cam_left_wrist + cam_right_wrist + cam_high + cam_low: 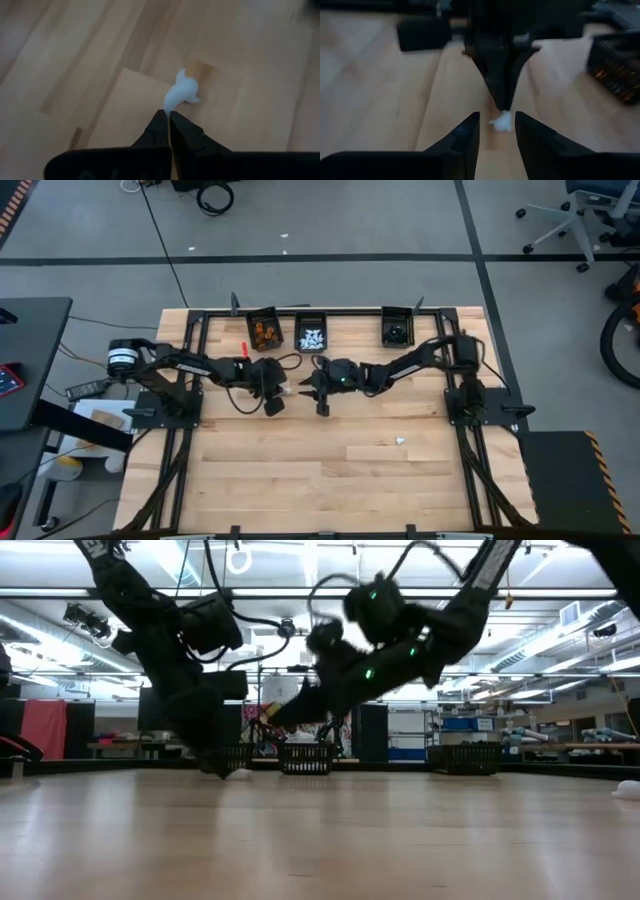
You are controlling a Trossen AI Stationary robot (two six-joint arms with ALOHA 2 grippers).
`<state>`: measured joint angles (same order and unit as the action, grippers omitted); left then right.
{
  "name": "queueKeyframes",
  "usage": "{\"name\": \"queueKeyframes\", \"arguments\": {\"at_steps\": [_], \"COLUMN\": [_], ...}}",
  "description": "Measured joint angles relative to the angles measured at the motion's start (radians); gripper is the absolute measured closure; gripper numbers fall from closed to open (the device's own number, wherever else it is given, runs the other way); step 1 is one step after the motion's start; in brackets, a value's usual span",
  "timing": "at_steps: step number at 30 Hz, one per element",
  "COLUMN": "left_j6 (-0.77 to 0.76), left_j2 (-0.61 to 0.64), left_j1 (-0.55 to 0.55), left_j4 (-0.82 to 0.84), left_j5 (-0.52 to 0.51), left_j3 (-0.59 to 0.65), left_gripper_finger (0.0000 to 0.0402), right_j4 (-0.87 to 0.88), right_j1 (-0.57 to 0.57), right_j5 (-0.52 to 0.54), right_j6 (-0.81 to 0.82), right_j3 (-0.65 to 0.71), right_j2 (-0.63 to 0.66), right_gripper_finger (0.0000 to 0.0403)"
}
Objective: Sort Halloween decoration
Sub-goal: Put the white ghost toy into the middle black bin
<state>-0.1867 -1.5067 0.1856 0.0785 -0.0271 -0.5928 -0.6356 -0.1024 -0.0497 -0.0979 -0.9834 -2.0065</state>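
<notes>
Two grippers meet at mid-table: left gripper (169,116) clenched on one edge of a white ghost trinket (182,93) held at the tabletop, right gripper (497,121) parted but still short of it, so a mistimed handover could drop or flick it away.

Small white trinket (182,94) too blurred to identify its shape.
</notes>
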Motion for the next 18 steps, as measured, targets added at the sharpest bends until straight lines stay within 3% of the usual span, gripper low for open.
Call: {"name": "queueKeyframes", "arguments": {"at_steps": [7, 18], "left_j6": [0.0, 0.0], "left_j2": [-0.016, -0.044], "left_j1": [-0.022, -0.035], "left_j4": [-0.076, -0.099], "left_j5": [0.008, 0.003], "left_j3": [0.001, 0.0], "left_gripper_finger": [0.0401, 0.0401], "right_j4": [-0.021, -0.038], "right_j1": [-0.032, -0.054], "right_j5": [0.001, -0.056], "right_j6": [-0.032, -0.006], "right_j3": [-0.093, -0.109], "right_j2": [-0.137, -0.153], "right_gripper_finger": [0.0241, 0.0183]}}
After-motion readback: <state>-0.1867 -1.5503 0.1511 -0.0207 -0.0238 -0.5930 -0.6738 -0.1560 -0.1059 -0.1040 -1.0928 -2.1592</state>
